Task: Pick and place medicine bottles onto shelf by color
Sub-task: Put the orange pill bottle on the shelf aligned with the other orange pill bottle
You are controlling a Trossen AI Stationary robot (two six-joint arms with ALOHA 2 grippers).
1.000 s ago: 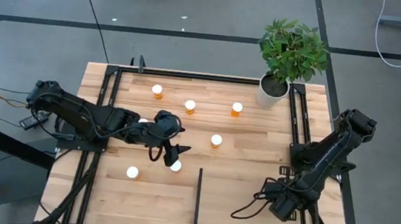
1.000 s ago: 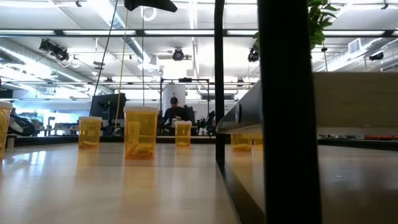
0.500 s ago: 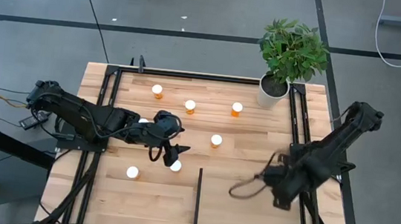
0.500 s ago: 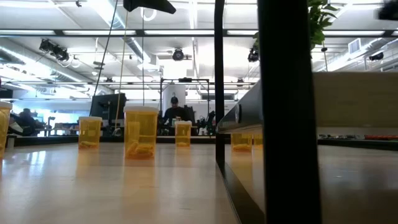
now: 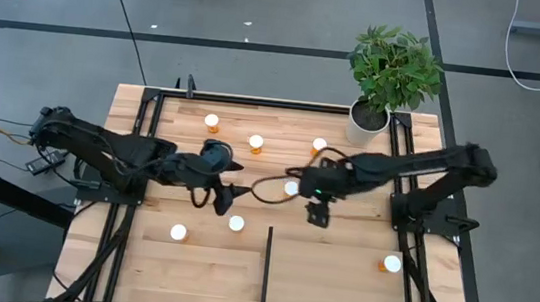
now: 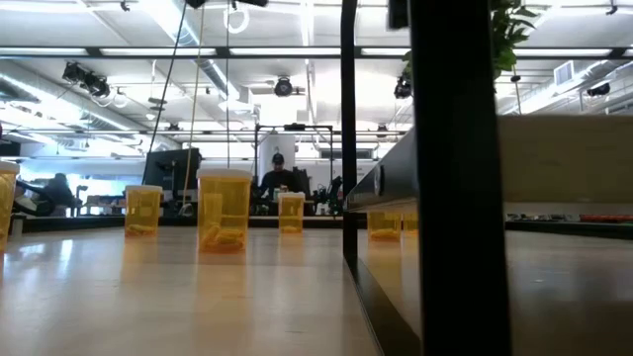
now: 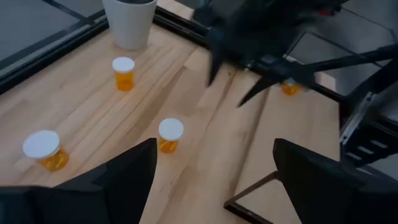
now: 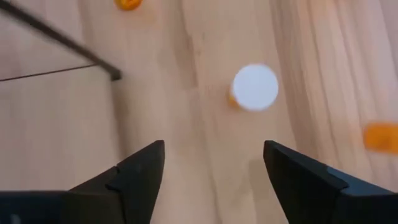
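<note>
Several orange medicine bottles with white caps stand on the plank table: three along the far side (image 5: 212, 121) (image 5: 256, 143) (image 5: 319, 146) and two nearer (image 5: 236, 224) (image 5: 178, 232). One more (image 5: 291, 187) shows partly under my right arm. Another (image 5: 392, 264) stands on the shelf (image 5: 336, 284), the panel right of the black strip (image 5: 267, 266). My left gripper (image 5: 225, 203) hovers open at mid-table, just far of a bottle (image 7: 170, 134). My right gripper (image 5: 316, 214) hangs open above the table's middle, pointing down, and a white-capped bottle (image 8: 255, 87) shows beyond its fingers.
A white pot with a green plant (image 5: 365, 123) stands at the far right corner. Black frame rails (image 5: 139, 157) run along both sides of the table. The upright black strip (image 6: 455, 178) stands in the low view's right half.
My right gripper has swung from the shelf's near right corner up and toward the table's middle, turning as it went. An orange bottle now stands uncovered where it was. My left gripper has drawn back a little toward the far left, away from the bottle below it.
</note>
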